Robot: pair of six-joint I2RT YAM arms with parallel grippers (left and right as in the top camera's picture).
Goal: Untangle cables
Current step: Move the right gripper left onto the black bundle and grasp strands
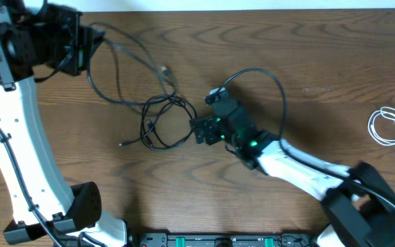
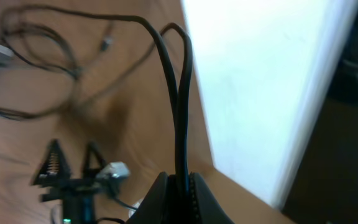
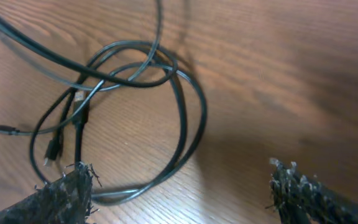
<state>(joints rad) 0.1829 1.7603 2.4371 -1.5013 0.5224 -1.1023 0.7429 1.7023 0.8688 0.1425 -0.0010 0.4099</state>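
Note:
Long black cables (image 1: 164, 122) lie in a tangle of loops on the wooden table's middle, with plug ends (image 1: 164, 70) spread around. One black strand runs up to my left gripper (image 1: 88, 49) at the far left. In the left wrist view that gripper (image 2: 182, 186) is shut on a folded black cable (image 2: 178, 93). My right gripper (image 1: 199, 130) is open just right of the tangle. In the right wrist view its fingers (image 3: 179, 183) straddle the near edge of a black loop (image 3: 185, 118) without gripping it. A short white cable (image 1: 389, 127) lies coiled at the far right.
A thicker black wire (image 1: 273, 79) arcs from the right arm's wrist over the table. The table's far edge meets a white wall (image 2: 260, 81) close behind the left gripper. The arm bases (image 1: 81, 213) stand at the near edge.

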